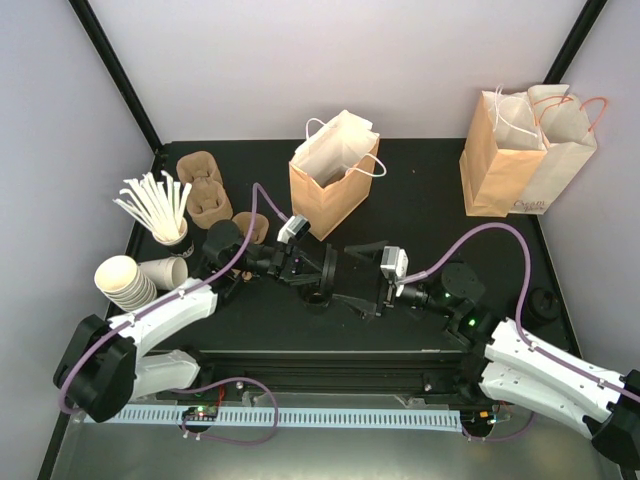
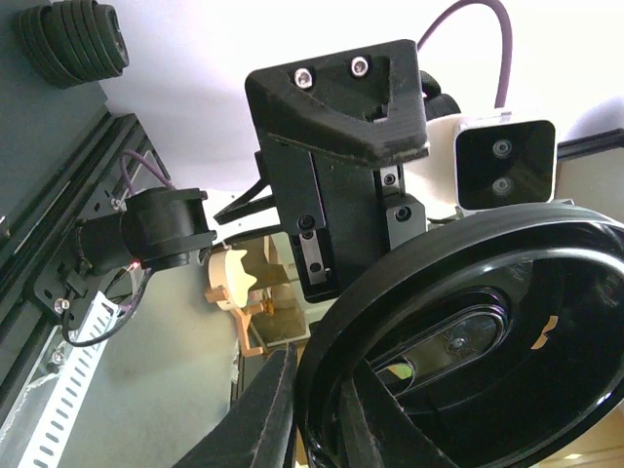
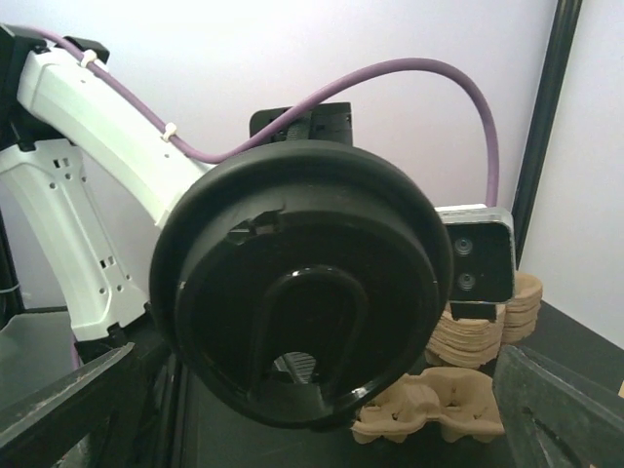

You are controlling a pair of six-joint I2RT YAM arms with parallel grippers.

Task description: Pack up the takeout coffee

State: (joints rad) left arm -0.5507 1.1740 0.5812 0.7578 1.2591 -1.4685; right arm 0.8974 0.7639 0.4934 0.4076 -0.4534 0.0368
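Tabletop (image 1: 420, 200), takeout coffee (image 3: 302, 302), illegible bag (image 1: 500, 160) print

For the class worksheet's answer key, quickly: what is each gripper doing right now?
Left gripper: closed on the rim of the black lid.
Right gripper: open, holding nothing.

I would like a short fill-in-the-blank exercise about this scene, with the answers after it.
The left gripper holds a ___ lid. The right gripper is ___, holding nothing. The brown bag nearest the arms has ___ handles.
Missing words: black; open; white.
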